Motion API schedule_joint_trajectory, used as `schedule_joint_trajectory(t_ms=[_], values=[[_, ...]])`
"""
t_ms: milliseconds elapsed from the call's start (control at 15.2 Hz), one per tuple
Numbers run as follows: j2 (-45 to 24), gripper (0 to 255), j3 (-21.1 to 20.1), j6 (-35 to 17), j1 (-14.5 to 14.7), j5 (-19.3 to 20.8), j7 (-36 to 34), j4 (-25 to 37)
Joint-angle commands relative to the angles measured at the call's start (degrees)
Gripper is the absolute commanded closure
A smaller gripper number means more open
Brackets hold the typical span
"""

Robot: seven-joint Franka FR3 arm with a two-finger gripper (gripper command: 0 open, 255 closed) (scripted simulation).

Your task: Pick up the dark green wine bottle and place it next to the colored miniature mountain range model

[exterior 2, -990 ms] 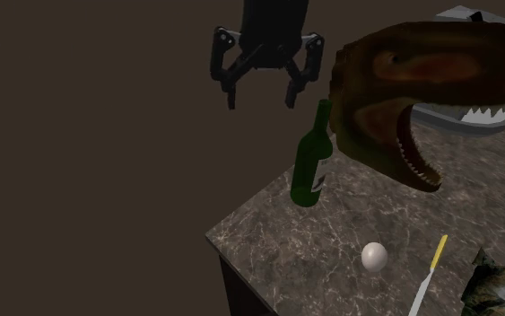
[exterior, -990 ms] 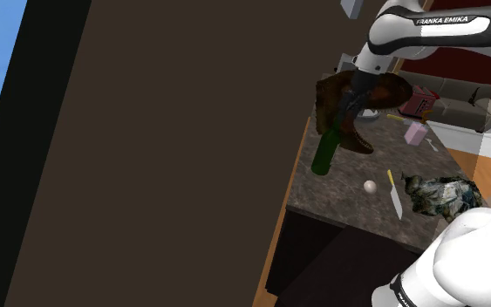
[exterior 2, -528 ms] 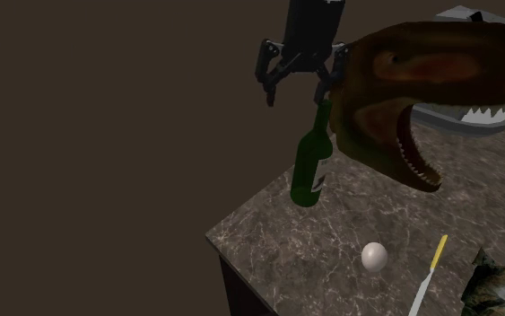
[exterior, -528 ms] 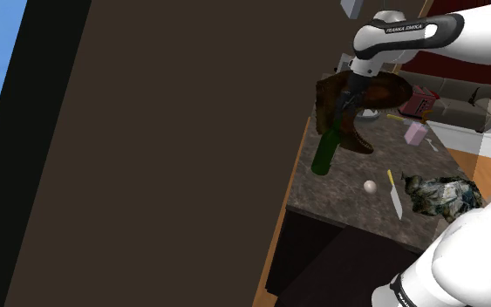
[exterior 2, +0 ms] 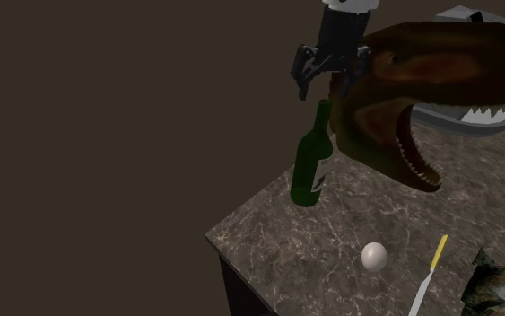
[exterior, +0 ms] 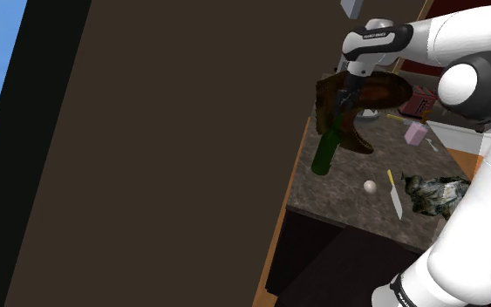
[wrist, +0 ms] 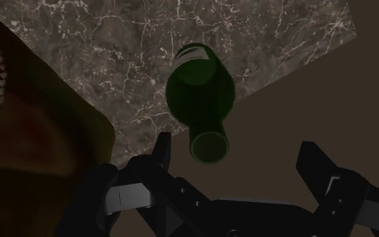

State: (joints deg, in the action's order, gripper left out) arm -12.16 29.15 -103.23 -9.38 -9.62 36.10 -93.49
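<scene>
The dark green wine bottle stands upright near the corner of the marble counter, close beside a big brown dinosaur head. My gripper hangs open just above the bottle's mouth and holds nothing. In the wrist view I look straight down on the bottle. Its mouth lies between the spread fingers of the gripper, nearer the finger on the dinosaur's side. The coloured mountain range model lies at the counter's near end, beyond a knife.
The dinosaur head crowds the gripper's one side. A white egg-like ball and a yellow-handled knife lie between bottle and model. A pink box stands further back. A tall dark wall borders the counter.
The open gripper has travelled toward the second exterior view's right and away from that camera, ending above the bottle's neck. The bottle has not moved.
</scene>
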Motion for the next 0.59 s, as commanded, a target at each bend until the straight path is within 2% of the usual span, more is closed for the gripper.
schedule_joint_trajectory(t_ms=[0,528], values=[[-3.66,0,0.29,0.51,-1.55,-1.62,1.63,3.77],[-4.28,0,-0.11,-5.05,-1.23,-2.14,2.07,-1.27]])
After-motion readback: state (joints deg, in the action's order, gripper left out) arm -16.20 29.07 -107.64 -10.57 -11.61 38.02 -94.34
